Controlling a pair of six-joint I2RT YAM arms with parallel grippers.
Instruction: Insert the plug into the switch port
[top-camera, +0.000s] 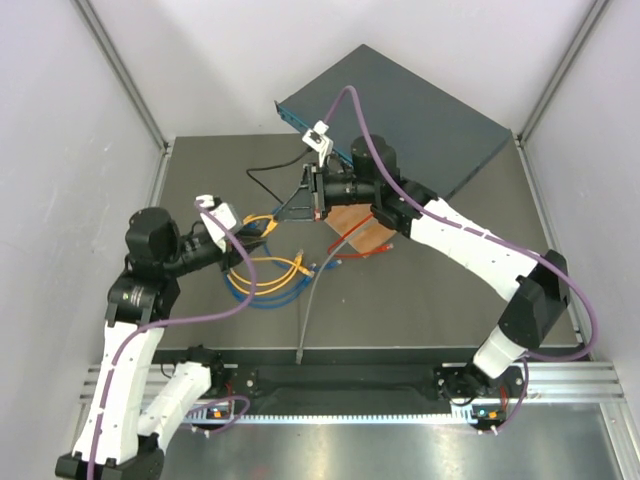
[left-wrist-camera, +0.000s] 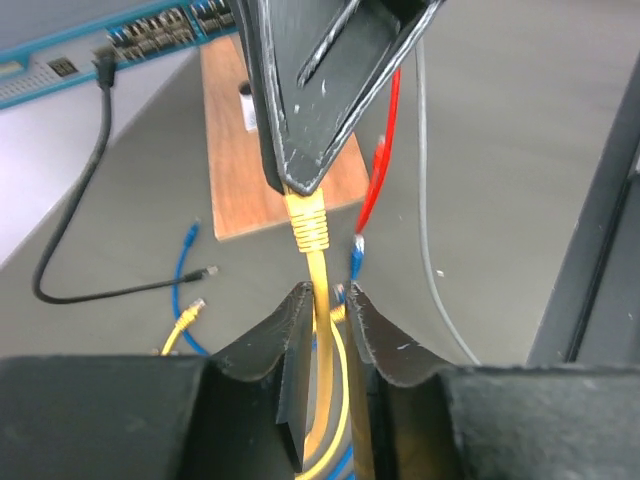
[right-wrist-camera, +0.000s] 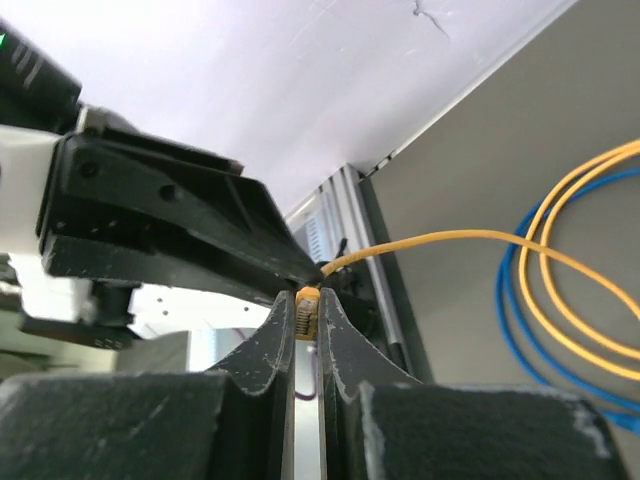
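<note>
The right end effector is clenched on the yellow plug. In the left wrist view it reaches down from top centre, and only the ribbed boot shows below its tips. The plug's nose is hidden between the fingers, so I cannot tell which way it faces.

The left end effector, at the bottom of that view, stands slightly parted. The cable passes between its fingers, apparently loose and not squeezed.

The switch lies in the upper left of that frame, well apart from the plug. Its ports run along the thin front face, and a black lead sits in one of them. A board lies on the table between the plug and the switch.

The plug looks light, small and hard, with smooth plastic that could twist in the pads. Its latch tab is probably thin enough to snap. The cable is springy, and its coils on the table will likely drag and pull the nose off line. The best hold is on the flat sides of the plug body by the boot, with the nose left free and the tab uncovered.
</note>
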